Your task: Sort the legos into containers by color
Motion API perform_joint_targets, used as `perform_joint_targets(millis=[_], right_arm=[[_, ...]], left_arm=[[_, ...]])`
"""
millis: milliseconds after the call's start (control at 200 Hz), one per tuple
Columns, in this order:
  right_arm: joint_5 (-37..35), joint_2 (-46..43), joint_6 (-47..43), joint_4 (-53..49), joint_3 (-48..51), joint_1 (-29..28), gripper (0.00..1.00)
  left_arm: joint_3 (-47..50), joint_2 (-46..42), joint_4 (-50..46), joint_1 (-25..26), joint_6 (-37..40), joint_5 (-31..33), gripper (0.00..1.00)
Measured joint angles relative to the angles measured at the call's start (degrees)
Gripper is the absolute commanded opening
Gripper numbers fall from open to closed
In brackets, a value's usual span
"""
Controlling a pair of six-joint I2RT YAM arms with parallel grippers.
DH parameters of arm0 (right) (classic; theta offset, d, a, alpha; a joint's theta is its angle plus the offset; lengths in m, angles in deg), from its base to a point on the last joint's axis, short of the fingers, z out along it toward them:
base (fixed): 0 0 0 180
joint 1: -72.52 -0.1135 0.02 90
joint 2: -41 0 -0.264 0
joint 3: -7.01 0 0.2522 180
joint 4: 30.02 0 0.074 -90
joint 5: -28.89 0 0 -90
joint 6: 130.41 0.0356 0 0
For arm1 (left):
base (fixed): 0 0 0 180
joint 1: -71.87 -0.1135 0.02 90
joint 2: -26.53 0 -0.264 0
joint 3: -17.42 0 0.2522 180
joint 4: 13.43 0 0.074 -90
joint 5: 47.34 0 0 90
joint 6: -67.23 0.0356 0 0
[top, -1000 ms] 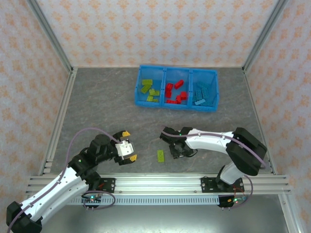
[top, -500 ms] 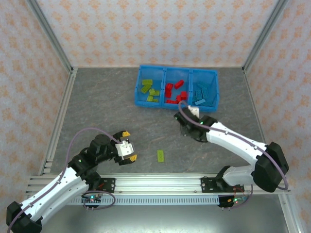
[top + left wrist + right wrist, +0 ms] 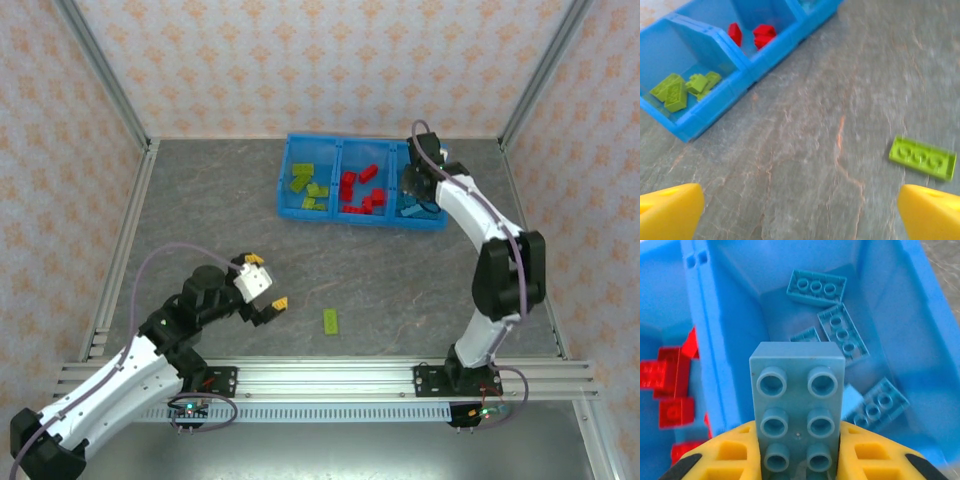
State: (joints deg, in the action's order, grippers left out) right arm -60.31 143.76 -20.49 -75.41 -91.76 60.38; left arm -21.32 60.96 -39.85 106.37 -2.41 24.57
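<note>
- The blue bin (image 3: 283, 178) is the biggest thing here, with three sections already holding green bricks (image 3: 677, 90), red bricks (image 3: 762, 35) and blue bricks (image 3: 840, 332).
- The right gripper (image 3: 799, 455) has its fingers (image 3: 735, 457) pinched narrow on a chunky light blue brick (image 3: 797, 390), one on each side wall. The blue section sits right beyond the fingertips, so I reckon it just needs dropping.
- The left gripper (image 3: 800, 215) is spread wide and holding nothing.
- A lone green brick (image 3: 923, 157) lies flat on the table (image 3: 815, 110), just ahead of one fingertip (image 3: 930, 212).
- My guess on handling: it's hard, light, stiff plastic with slick sides. It's thin, so go low and squeeze across the short width.
</note>
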Motion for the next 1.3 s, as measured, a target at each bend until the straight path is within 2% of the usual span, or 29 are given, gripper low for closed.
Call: perform_joint_targets(millis=[255,355,410,606,766,1031,1296], right_arm=[[3.56,14.34,1.09,1.14,-12.28,3.32,0.41],[4.2,16.61,1.36,1.09,-14.73,3.74,0.48],[4.22,16.79,1.46,0.85,-15.32,3.91,0.5],[4.2,16.28,1.46,0.35,-15.85,3.93,0.51],[4.85,9.18,1.62,0.02,-10.12,3.93,0.52],[6.58,-10.56,2.27,-0.92,0.72,3.93,0.71],[6.56,-13.35,1.86,-4.04,2.95,3.93,0.76]], left_arm=[[-18.18,16.46,-6.38,-0.02,-15.54,7.02,1.0],[-19.23,20.11,-7.85,0.0,-18.8,6.12,0.99],[-19.23,21.31,-8.17,0.0,-20.63,5.07,0.96],[-19.23,24.55,-8.02,0.13,-28.7,3.48,0.85],[-22.01,30.34,-11.08,3.48,-35.85,4.94,0.83],[-33.73,46.9,-18.53,14.47,-41.18,4.0,0.86],[-43.43,68.32,-28.63,17.25,-47.82,1.92,0.85]])
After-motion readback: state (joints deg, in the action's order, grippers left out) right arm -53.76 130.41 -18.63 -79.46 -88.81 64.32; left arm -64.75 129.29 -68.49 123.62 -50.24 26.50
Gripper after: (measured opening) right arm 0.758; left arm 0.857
